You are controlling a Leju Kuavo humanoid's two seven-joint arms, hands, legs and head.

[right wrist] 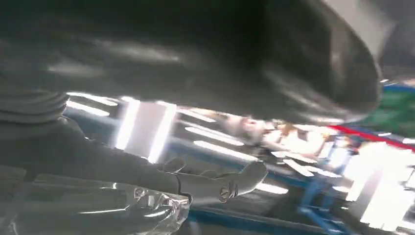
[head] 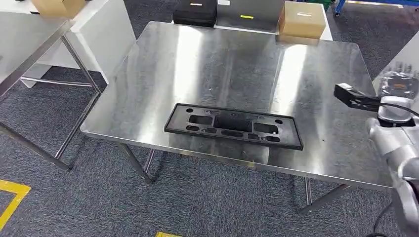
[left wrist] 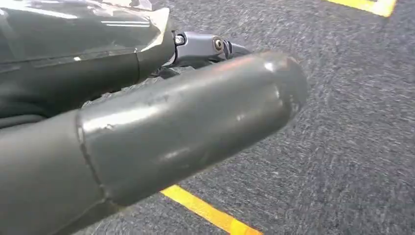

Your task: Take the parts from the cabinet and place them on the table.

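Grey carpet (head: 207, 197) with yellow floor tape (head: 12, 197) runs under a steel counter (head: 237, 69), its brushed top streaked with glare. Lying flat on the counter near its front edge is the part (head: 233, 126), a long black plastic frame with several cut-outs; nothing touches it.

Beyond the counter's far edge stand a black case (head: 195, 12) and a cardboard box (head: 302, 19). A second steel table (head: 29, 44) sits off to the left with another cardboard box (head: 57, 7) on the white cabinet behind it.

The right arm (head: 395, 133) rises at the right edge of the head view, beside the counter's right end and well apart from the part. In the right wrist view the right hand (right wrist: 215, 183) is seen against blurred ceiling lights; the thick thumb (right wrist: 274, 58) arches across the picture and the paler fingers (right wrist: 247, 177) reach out straight, apart from the thumb, with nothing between them.

In the left wrist view the left hand (left wrist: 186, 122) hangs over the carpet and a yellow line (left wrist: 210, 213). Its thumb covers most of the picture, with one finger (left wrist: 215, 46) seen past it; whether these fingers are spread or curled I cannot tell.
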